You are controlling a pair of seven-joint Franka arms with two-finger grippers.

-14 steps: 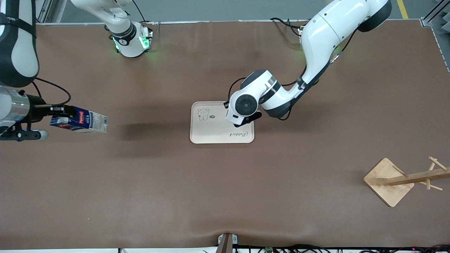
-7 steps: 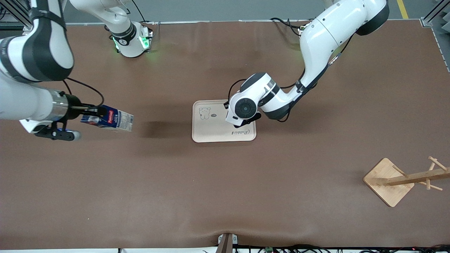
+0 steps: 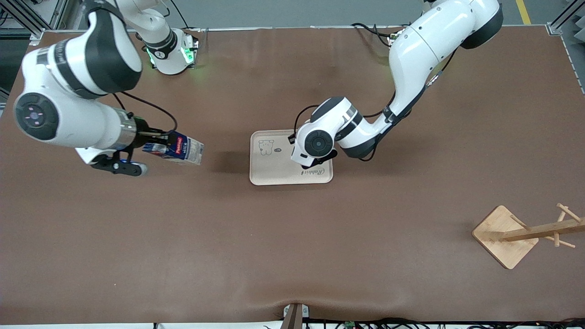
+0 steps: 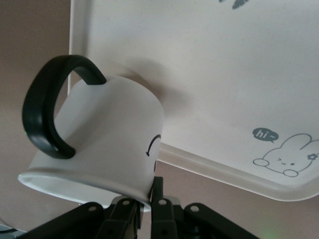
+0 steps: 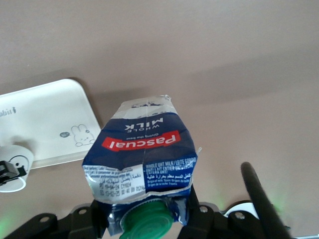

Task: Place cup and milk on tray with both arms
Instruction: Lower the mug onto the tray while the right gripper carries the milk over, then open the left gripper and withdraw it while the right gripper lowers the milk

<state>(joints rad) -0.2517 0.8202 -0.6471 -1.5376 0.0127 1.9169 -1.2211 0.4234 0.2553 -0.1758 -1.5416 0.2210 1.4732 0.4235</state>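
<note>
A broad brown matte tabletop [image 3: 292, 256] fills nearly the whole front view, its surface faintly rippled near the edge closest to the front camera. At the end of the table where the left arm stands, nearer to the front camera, sits a pale wooden stand [image 3: 525, 235] with a square base and a pegged post that leans over. Along the top of the view runs a strip of grey floor [image 3: 274, 13] with a yellow painted line [image 3: 523, 11]. Dark cables [image 3: 411, 323] lie along the tabletop's edge closest to the front camera. Soft, even light falls from above, throwing blurred shadows on the tabletop.
</note>
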